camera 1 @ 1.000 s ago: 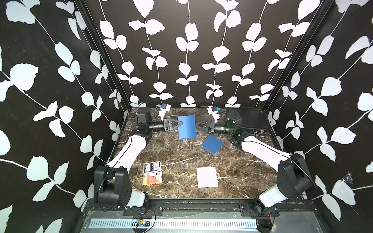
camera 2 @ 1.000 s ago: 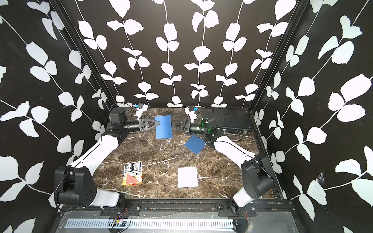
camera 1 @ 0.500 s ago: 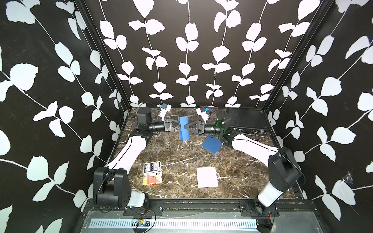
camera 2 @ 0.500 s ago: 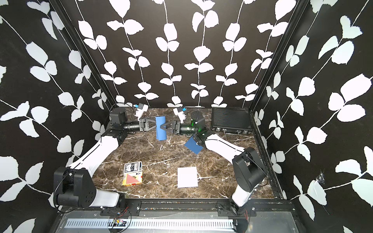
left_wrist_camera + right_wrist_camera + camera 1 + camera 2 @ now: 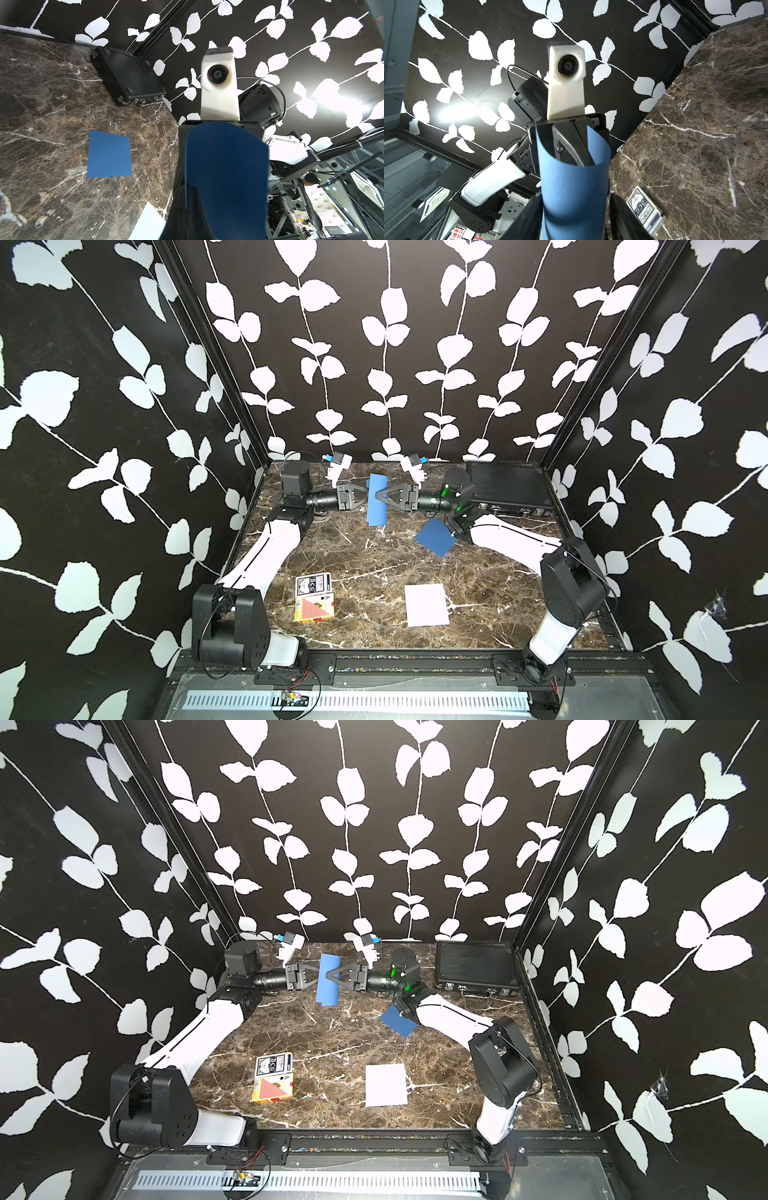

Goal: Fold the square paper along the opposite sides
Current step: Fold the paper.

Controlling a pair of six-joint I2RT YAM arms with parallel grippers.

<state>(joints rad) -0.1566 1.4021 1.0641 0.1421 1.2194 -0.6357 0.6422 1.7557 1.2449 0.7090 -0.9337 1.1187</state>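
1. Holding the blue paper (image 5: 377, 502) in the air over the back of the table (image 5: 374, 564), the left gripper (image 5: 367, 493) was clamped shut on it.
2. The sheet hung curled into a U, opposite sides drawn near each other, and no crease was set.
3. The right gripper (image 5: 382, 494) faced the left one. Its fingers (image 5: 620, 218) stood apart on either side of the curl, not pinching.
4. Step judged: bringing the sides together. The next move called for even edges, then the right fingers squeezing the bend flat.
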